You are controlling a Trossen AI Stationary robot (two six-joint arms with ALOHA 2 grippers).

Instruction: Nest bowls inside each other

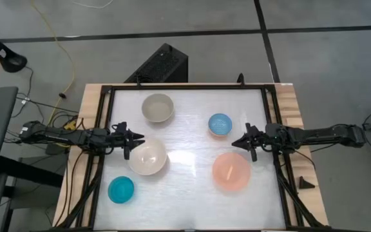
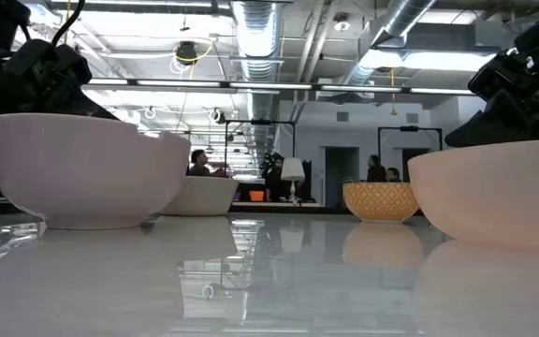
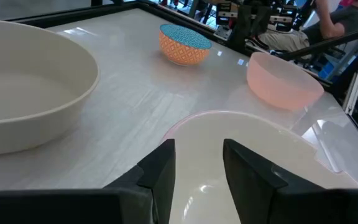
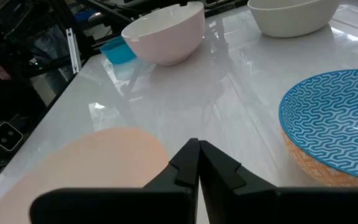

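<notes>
Five bowls stand apart, each upright on its base on the white table (image 1: 192, 206). These are a grey-beige bowl (image 1: 158, 107), a small light blue bowl with an orange patterned outside (image 1: 219, 124), a large cream-white bowl (image 1: 148, 156), a large salmon-pink bowl (image 1: 230, 171) and a small teal bowl (image 1: 121, 189). My left gripper (image 1: 138, 139) hovers open at the cream-white bowl's (image 3: 229, 140) left rim, its fingers (image 3: 160, 171) clear of it. My right gripper (image 4: 197, 152) is shut with nothing in it, just above the pink bowl's (image 4: 86, 168) far rim and beside the blue bowl (image 4: 334, 124).
A black frame (image 1: 272, 129) with wooden side strips borders the table. A black box (image 1: 160, 64) stands on the floor behind the far edge. Bare table lies in the middle between the bowls and along the near edge. People (image 2: 199, 161) show in the room beyond.
</notes>
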